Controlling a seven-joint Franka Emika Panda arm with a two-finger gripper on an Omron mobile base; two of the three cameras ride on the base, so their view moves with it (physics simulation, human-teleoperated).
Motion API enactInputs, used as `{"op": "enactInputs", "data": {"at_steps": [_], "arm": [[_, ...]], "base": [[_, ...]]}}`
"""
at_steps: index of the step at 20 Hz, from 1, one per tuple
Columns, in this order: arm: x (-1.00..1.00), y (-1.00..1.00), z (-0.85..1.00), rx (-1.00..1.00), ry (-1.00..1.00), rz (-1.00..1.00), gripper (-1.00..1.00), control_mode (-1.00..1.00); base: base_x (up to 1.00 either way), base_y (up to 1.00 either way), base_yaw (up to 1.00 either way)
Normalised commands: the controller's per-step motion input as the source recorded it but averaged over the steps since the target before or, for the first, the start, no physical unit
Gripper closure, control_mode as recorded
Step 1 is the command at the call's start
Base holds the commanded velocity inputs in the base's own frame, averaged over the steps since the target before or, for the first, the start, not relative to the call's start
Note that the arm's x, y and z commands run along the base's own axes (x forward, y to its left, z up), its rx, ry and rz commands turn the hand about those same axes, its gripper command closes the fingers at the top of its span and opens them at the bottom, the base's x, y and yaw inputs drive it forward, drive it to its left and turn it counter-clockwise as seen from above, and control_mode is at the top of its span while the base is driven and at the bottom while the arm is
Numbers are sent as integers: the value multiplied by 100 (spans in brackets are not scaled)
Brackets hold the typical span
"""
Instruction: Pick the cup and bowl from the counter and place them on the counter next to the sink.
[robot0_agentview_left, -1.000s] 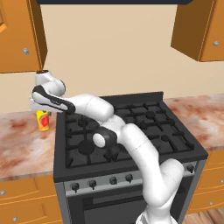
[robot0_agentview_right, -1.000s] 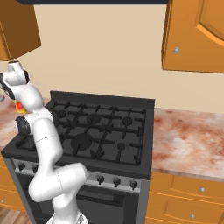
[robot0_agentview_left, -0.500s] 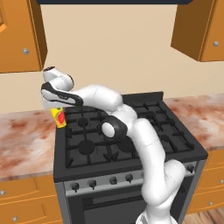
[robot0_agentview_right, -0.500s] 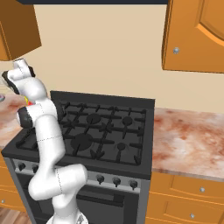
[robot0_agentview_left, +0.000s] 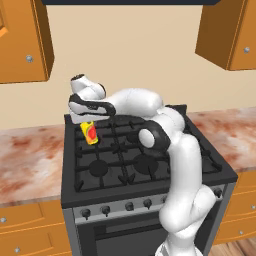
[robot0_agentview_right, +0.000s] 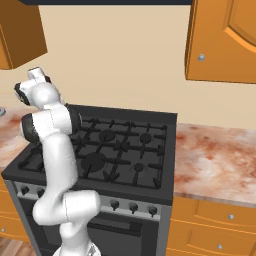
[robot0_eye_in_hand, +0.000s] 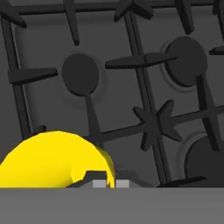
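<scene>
The small yellow cup (robot0_agentview_left: 89, 133) with red markings hangs tilted above the left rear part of the black stove, and my gripper (robot0_agentview_left: 86, 123) is shut on its rim from above. In the hand view the cup (robot0_eye_in_hand: 48, 162) fills the lower left, right against my gripper (robot0_eye_in_hand: 111, 184), with the stove's grates below it. The marbled counter (robot0_agentview_left: 30, 162) lies left of the stove and continues on its right (robot0_agentview_right: 215, 160). The bowl and the sink are out of view.
The black stove top (robot0_agentview_left: 145, 165) with raised grates and several burners lies under the arm, with knobs (robot0_agentview_left: 129, 206) along its front. Orange wall cabinets (robot0_agentview_left: 227, 35) hang upper right and upper left (robot0_agentview_left: 22, 42). My white arm (robot0_agentview_right: 52, 130) rises over the stove's left side.
The arm has swung to the right with the cup, carrying it from above the left counter to above the stove's left rear burners. The gripper has stayed shut on it.
</scene>
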Motion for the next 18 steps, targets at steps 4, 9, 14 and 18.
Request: {"op": "enactInputs", "data": {"at_steps": [4,9,14,18], "arm": [[-54,-100,19,9,-14,0,100,-100],[-52,-100,60,18,-13,0,100,-100],[-53,-96,73,21,-12,0,100,-100],[-63,-85,60,15,-1,0,100,-100]], "base": [[0,0,0],[0,0,0],[0,0,0],[0,0,0]]}}
